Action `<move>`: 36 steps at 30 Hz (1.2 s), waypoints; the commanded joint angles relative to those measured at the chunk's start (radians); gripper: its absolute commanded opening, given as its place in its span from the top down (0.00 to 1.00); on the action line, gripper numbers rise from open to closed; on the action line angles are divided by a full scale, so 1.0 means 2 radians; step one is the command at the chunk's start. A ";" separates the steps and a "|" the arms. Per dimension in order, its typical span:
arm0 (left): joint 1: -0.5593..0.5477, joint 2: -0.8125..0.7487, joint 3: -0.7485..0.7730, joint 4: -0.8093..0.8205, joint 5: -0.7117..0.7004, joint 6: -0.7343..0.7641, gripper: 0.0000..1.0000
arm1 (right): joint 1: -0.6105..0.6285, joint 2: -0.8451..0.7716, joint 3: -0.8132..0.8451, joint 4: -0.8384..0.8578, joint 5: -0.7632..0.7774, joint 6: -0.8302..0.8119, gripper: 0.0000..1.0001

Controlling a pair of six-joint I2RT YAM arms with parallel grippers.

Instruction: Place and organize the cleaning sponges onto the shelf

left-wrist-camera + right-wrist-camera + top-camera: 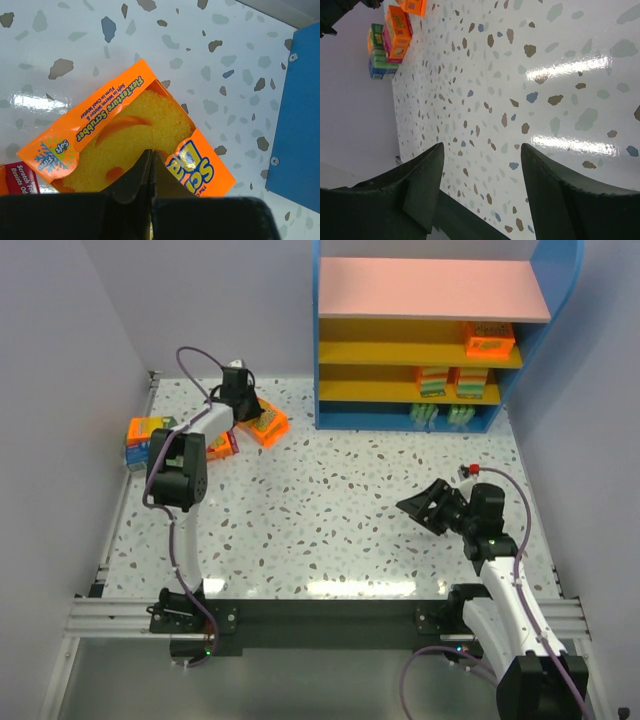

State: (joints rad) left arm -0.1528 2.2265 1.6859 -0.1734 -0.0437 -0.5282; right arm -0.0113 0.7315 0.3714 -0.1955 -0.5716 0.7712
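Sponge pack [130,130], orange, is lying on the table [330,510] just left of the shelf [430,285]. Left gripper [151,152] is sitting fully closed with its tips over it, nothing visibly pinched. Risk: pressing down closed is going to shove the pack across the glossy top, and it's lying askew to the fingers. Right gripper [481,147] is hanging open and empty mid-table.

Counting packs:
- **Shelf:** five, as one, two and two going down the tiers.
- **Table:** this one, one half-hidden by the left arm [178,465], and a wall stack [145,435] of at least three.
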 commanded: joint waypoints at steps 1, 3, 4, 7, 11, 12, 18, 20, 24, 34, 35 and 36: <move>0.001 0.011 0.004 -0.047 0.004 0.019 1.00 | 0.002 -0.001 0.008 -0.007 -0.008 -0.005 0.34; 0.001 -0.001 -0.031 -0.041 0.003 0.012 1.00 | 0.001 0.002 0.006 0.000 -0.011 -0.001 0.34; 0.000 -0.007 -0.044 -0.037 0.006 0.008 1.00 | 0.002 0.002 0.006 0.003 -0.013 -0.001 0.34; -0.008 -0.042 -0.111 -0.013 0.013 -0.010 1.00 | 0.002 0.006 0.005 0.006 -0.011 -0.001 0.34; -0.045 -0.101 -0.221 0.029 0.020 -0.028 1.00 | 0.002 0.011 -0.001 0.013 -0.016 0.001 0.34; -0.054 -0.111 -0.241 0.038 0.033 -0.032 1.00 | 0.002 0.011 -0.002 0.014 -0.016 0.001 0.34; -0.137 -0.202 -0.429 0.168 0.082 -0.125 1.00 | 0.002 0.009 -0.007 0.011 -0.022 -0.003 0.34; -0.173 -0.229 -0.492 0.232 0.094 -0.182 1.00 | 0.002 0.011 -0.012 0.010 -0.023 -0.005 0.34; -0.242 -0.251 -0.533 0.305 0.074 -0.263 1.00 | 0.002 0.015 -0.015 0.003 -0.016 -0.018 0.34; -0.341 -0.200 -0.489 0.404 0.012 -0.424 1.00 | 0.002 0.043 -0.017 -0.012 -0.010 -0.024 0.35; -0.345 -0.196 -0.489 0.415 0.003 -0.435 1.00 | 0.012 0.040 -0.018 -0.011 -0.007 -0.018 0.35; -0.351 -0.192 -0.488 0.424 -0.003 -0.447 1.00 | 0.022 0.040 -0.019 -0.010 -0.004 -0.014 0.35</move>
State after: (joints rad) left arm -0.8215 1.8042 0.7002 0.6258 0.0105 -1.2926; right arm -0.0013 0.8200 0.3393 -0.2211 -0.5869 0.7258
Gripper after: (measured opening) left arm 0.016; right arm 0.654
